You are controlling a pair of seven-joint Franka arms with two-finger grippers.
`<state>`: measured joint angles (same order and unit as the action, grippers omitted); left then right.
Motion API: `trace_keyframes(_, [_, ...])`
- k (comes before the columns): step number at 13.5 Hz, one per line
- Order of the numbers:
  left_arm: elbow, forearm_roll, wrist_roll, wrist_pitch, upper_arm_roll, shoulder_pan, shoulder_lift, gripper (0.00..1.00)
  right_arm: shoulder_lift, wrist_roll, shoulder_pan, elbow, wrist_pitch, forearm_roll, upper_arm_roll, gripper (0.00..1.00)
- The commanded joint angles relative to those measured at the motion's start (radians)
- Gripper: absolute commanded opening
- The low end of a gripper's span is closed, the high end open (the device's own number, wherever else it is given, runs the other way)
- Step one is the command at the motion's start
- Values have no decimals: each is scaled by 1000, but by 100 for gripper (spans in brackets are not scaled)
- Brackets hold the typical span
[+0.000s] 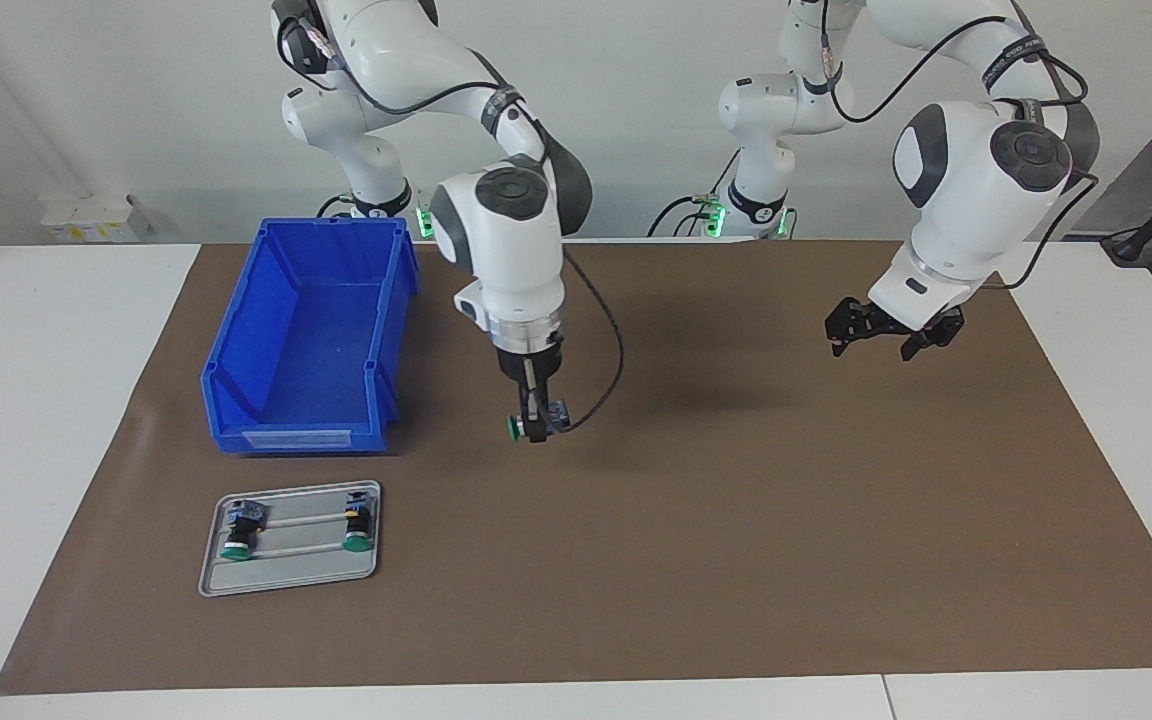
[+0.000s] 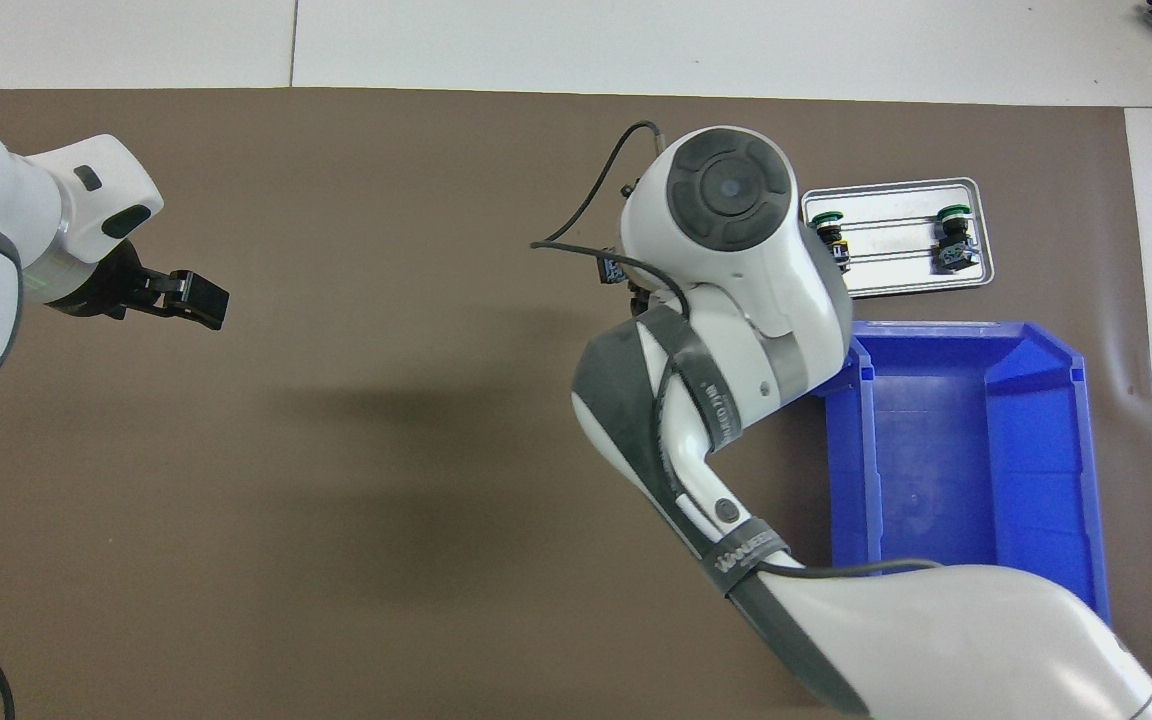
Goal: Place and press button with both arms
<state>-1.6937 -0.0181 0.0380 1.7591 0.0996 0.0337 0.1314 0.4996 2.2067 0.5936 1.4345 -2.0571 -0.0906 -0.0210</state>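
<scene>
Plenty of open brown mat (image 1: 736,520) under and around the right gripper (image 1: 536,425), which hangs over bare mat. Only clutter is off toward the right arm's end of the table: the blue bin (image 1: 311,330) stands close beside the gripper, and the grey tray (image 1: 291,570) lies farther from the robots than the bin. The left gripper (image 1: 891,335) hangs well apart, bare mat beneath it too.

blue bin (image 1: 308,330) beside grey tray (image 1: 291,575), on brown mat (image 1: 736,520)
</scene>
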Motion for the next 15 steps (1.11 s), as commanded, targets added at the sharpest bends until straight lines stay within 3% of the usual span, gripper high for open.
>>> trace_keyframes(1, [-47,7,5,17,-1,9,-38,100,103,141,58,-77,-8,-37,0,0])
trace_keyframes(4, [-47,7,5,34,2,11,-36,100,183,212,129,-152,-41,-28,1,0])
trace_keyframes(12, [-57,59,323,88,5,9,-30,100,212,312,209,-89,-254,-24,16,0])
trace_keyframes(15, [-113,110,431,163,5,11,-45,100,278,337,239,-100,-265,-37,13,0])
